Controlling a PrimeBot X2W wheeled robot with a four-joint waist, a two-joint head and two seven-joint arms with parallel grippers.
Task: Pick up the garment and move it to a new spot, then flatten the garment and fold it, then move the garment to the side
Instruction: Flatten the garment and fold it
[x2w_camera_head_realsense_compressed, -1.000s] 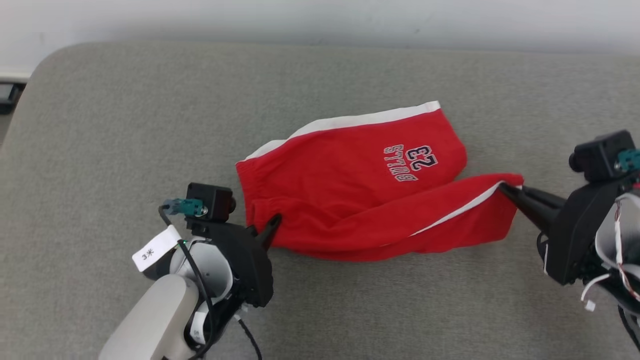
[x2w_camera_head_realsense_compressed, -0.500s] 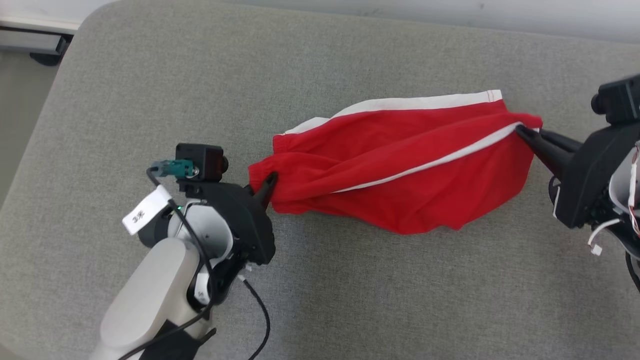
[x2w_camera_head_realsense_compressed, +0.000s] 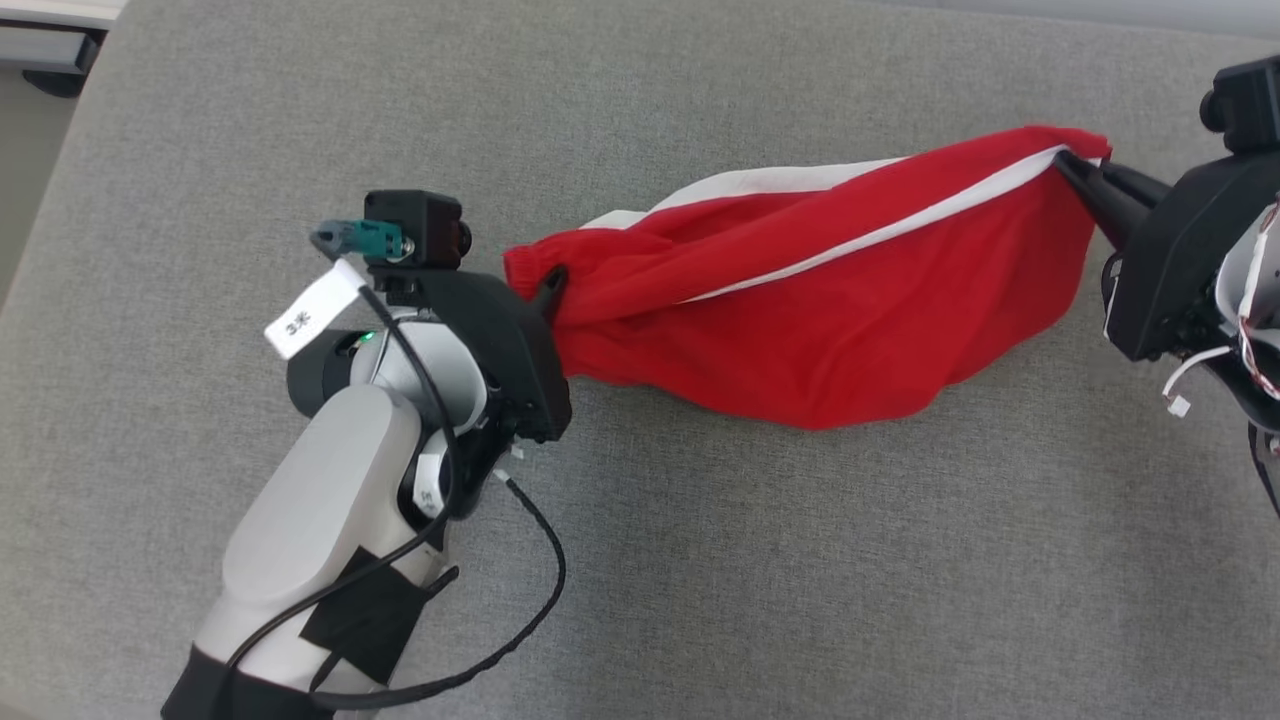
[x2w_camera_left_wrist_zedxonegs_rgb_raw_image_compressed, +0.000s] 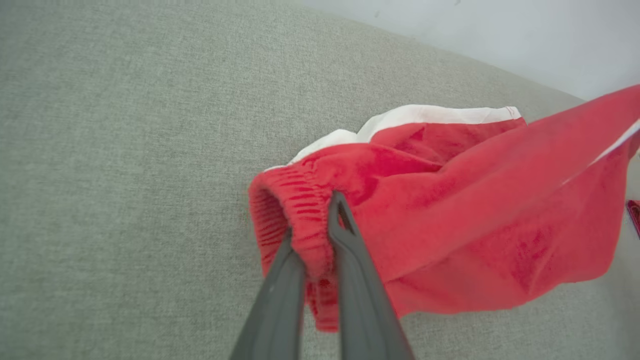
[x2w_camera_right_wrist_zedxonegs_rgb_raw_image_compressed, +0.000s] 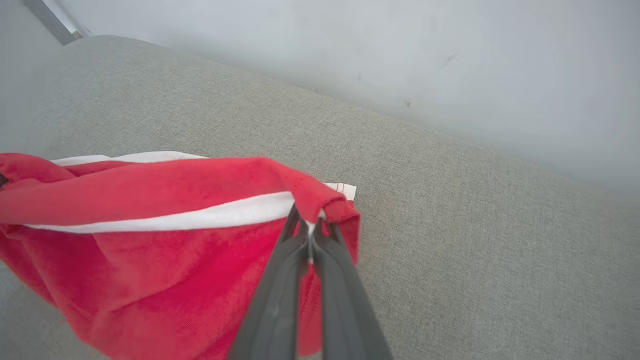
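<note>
Red fabric shorts with a white side stripe (x2w_camera_head_realsense_compressed: 830, 330) hang stretched over a grey woven cushion (x2w_camera_head_realsense_compressed: 700, 560). The left gripper (x2w_camera_head_realsense_compressed: 548, 290), at the shorts' 9 o'clock end, is clamped on the gathered waistband; the right gripper (x2w_camera_head_realsense_compressed: 1075, 170), at their 2 o'clock end, is pinched tight on a hem corner.

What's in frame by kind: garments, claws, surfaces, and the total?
Garments: 1, the red garment, held at both ends
Claws: 2, the left claw and the right claw
Surfaces: 1, the grey padded surface
Total: 4
</note>
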